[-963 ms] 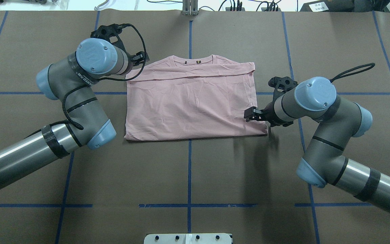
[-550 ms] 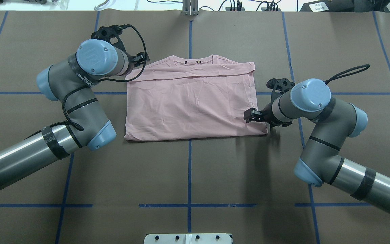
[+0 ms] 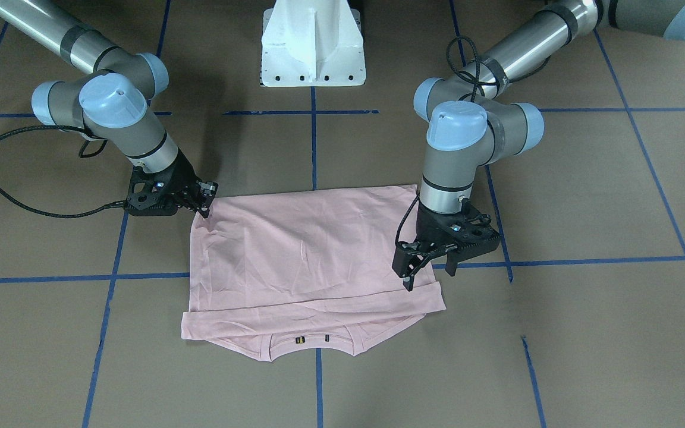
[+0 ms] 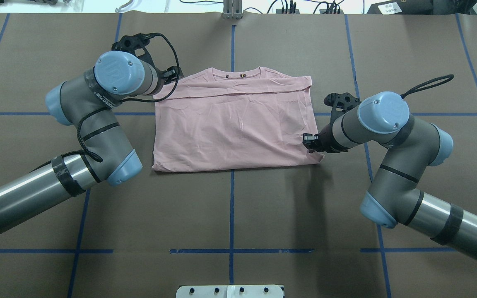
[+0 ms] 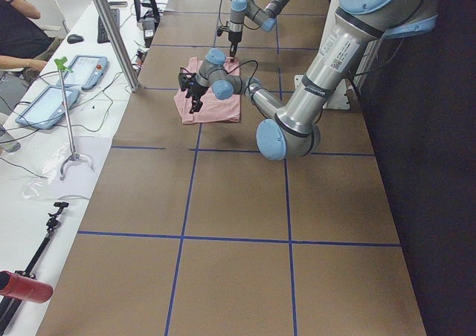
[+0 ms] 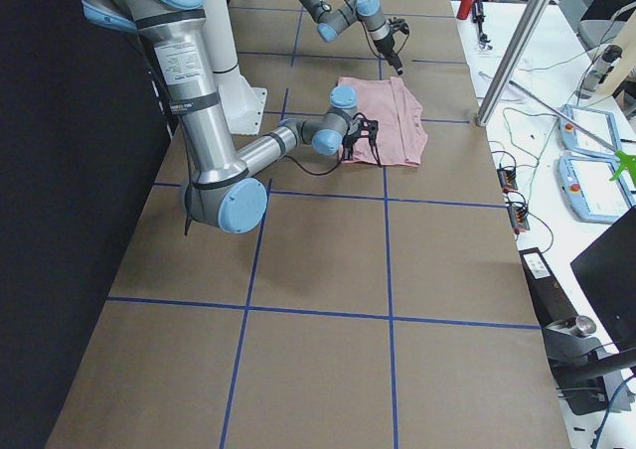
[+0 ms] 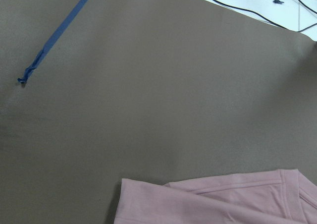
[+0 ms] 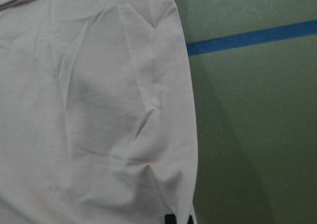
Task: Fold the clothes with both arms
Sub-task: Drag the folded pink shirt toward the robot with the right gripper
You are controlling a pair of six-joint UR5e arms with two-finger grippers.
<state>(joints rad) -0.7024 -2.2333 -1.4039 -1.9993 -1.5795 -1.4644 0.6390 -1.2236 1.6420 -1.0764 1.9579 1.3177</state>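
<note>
**Q:** On the brown-papered table (image 4: 263,215), gridded in blue tape (image 4: 231,198), where is the pale pink T-shirt (image 4: 234,128) laid?

**A:** Flat at the centre, folded to a rectangle, collar (image 4: 236,74) turned away from the robot. Its near hem corner is pinched by the closed right gripper (image 3: 207,201). The left gripper (image 3: 429,277) is spread wide over the far shoulder, nothing held.

**Q:** How is it expected to handle?

**A:** Light, limp (easily bunched); corners are best taken.
</note>
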